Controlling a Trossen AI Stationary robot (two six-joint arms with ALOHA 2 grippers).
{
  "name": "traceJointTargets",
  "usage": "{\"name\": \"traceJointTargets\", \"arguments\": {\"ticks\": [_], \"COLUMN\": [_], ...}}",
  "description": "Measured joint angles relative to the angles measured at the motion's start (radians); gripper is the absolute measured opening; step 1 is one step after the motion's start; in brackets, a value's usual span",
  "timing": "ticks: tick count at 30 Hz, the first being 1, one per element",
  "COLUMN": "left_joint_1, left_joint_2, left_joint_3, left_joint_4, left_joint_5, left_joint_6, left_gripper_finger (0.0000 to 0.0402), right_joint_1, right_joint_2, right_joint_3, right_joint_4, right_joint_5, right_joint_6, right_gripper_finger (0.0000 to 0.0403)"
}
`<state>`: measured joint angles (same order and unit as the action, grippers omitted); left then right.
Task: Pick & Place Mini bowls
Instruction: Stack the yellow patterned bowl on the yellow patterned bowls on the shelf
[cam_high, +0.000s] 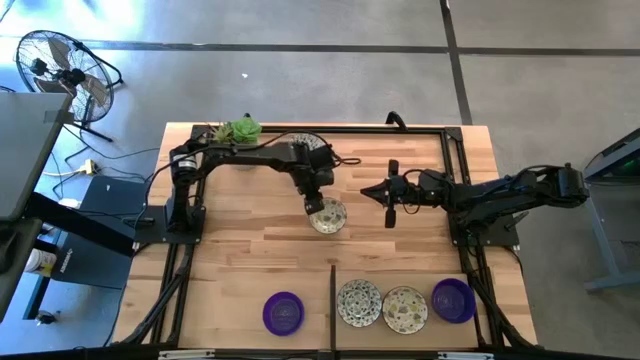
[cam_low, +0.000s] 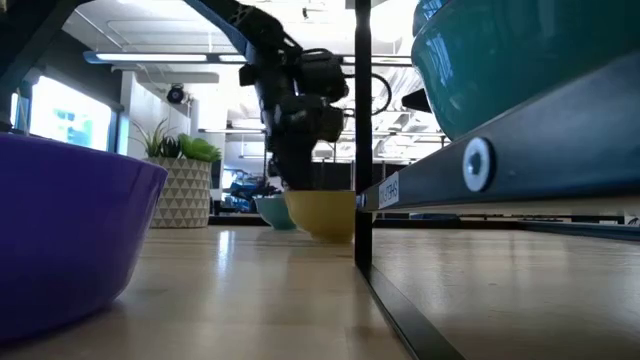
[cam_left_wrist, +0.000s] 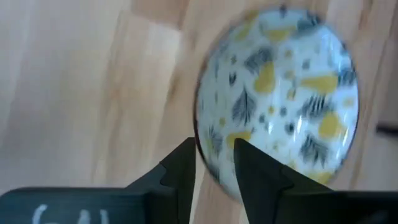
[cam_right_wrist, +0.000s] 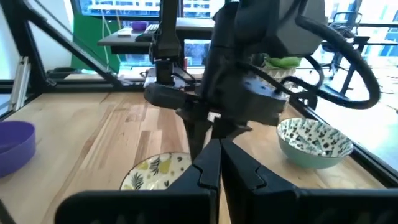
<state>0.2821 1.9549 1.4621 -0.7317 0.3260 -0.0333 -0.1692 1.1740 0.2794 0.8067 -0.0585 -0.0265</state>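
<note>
1. My left gripper stands over the middle of the light wooden table, at the rim of a cream-white mini bowl with a yellow and dark leaf pattern. In the left wrist view my fingers straddle that rim with a gap between them; I cannot tell whether they grip it or have let go.
2. The bowl appears to rest on the table.
3. My right gripper waits just beside it toward the right edge, fingers clenched on nothing.
4. Done, as I judge it: four mini bowls sit in a row along the near edge, namely a glossy purple bowl, two speckled cream bowls and, and a second purple bowl.
5. Left: at least one more patterned bowl lies near the far edge, close to the pale pot with a green plant.
6. Whether the centre bowl is at its final place I cannot tell.
</note>
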Motion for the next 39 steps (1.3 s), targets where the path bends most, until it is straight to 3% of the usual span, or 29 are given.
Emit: {"name": "traceJointTargets", "arguments": {"ticks": [5, 11, 13, 20, 25, 33, 39], "left_joint_1": [-0.015, -0.014, -0.014, -0.014, -0.014, -0.014, -0.014], "left_joint_2": [-0.004, -0.071, -0.11, -0.306, -0.461, -0.634, -0.636], "left_joint_3": [0.057, 0.03, -0.019, -0.317, -0.569, -0.884, -0.907], "left_joint_4": [-0.08, -0.019, 0.002, 0.286, 0.594, 1.039, 0.922], "left_joint_5": [-0.132, -0.162, -0.181, -0.33, -0.332, -0.317, -0.368], "left_joint_6": [0.068, 0.082, 0.081, -0.014, -0.083, -0.099, -0.121], "left_gripper_finger": [0.0093, 0.0023, 0.0006, 0.0007, 0.0003, 0.0001, 0.0001], "right_joint_1": [0.0, 0.0, 0.0, 0.056, 0.113, 0.168, 0.185], "right_joint_2": [0.0, 0.0, 0.0, 0.0, 0.0, 0.002, 0.003], "right_joint_3": [0.0, 0.0, 0.0, 0.0, 0.0, 0.0, 0.038], "right_joint_4": [0.001, 0.0, -0.004, -0.03, -0.024, -0.031, -0.058], "right_joint_5": [0.002, 0.037, 0.072, 0.16, 0.265, 0.259, 0.298], "right_joint_6": [0.002, 0.009, 0.026, 0.028, 0.008, 0.051, 0.042], "right_gripper_finger": [0.0001, 0.0004, 0.0004, 0.0004, 0.0005, 0.0001, 0.0004]}}
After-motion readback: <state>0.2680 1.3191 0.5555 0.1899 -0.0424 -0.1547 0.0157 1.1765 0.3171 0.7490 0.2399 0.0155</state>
